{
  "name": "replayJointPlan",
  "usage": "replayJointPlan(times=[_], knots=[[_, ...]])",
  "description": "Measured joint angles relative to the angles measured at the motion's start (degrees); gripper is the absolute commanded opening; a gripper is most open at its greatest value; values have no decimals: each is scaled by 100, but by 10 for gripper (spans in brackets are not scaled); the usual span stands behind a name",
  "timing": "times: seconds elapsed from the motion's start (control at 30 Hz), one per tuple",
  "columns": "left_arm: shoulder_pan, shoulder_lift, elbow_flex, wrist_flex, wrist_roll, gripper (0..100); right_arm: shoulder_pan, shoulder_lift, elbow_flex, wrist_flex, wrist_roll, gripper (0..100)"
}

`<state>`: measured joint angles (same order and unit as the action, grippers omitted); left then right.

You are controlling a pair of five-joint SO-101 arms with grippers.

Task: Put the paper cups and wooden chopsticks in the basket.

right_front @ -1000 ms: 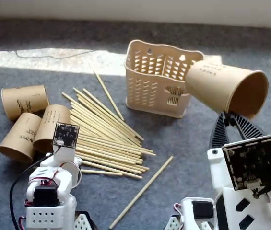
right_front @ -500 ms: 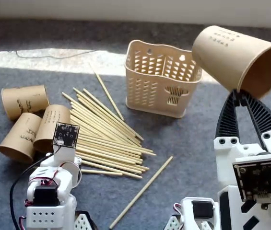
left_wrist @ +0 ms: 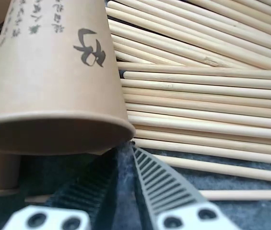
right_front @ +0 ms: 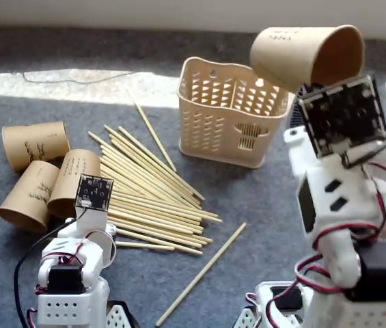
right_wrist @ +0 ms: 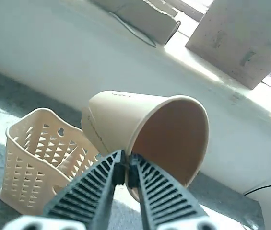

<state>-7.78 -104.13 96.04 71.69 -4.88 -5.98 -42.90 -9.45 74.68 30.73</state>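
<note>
Right claw (right_wrist: 125,165): pinched on the rim of a paper cup (right_wrist: 121,120), high up by the basket (right_wrist: 29,167).
Left claw (left_wrist: 125,155): together, holding nothing, low beside the chopsticks (left_wrist: 197,96).

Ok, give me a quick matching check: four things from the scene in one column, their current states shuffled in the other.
1. held paper cup
2. basket
3. chopsticks
4. three cups at the left

A. lying on their sides
B. standing upright on the carpet
C. in the air, gripped at the rim by the right gripper
D. spread in a flat pile

Pairs: 1-C, 2-B, 3-D, 4-A.
</note>
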Motion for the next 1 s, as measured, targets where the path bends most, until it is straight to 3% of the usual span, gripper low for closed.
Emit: replayJointPlan(times=[0.33,0.67,0.87,1.0], knots=[[0,0,0,0,0,5,-9,1503,9,0,756,5],[0,0,0,0,0,5,-18,1793,9,0,1477,8],[0,0,0,0,0,5,-62,1793,9,0,1574,166],[0,0,0,0,0,5,-220,1793,9,0,1574,184]])
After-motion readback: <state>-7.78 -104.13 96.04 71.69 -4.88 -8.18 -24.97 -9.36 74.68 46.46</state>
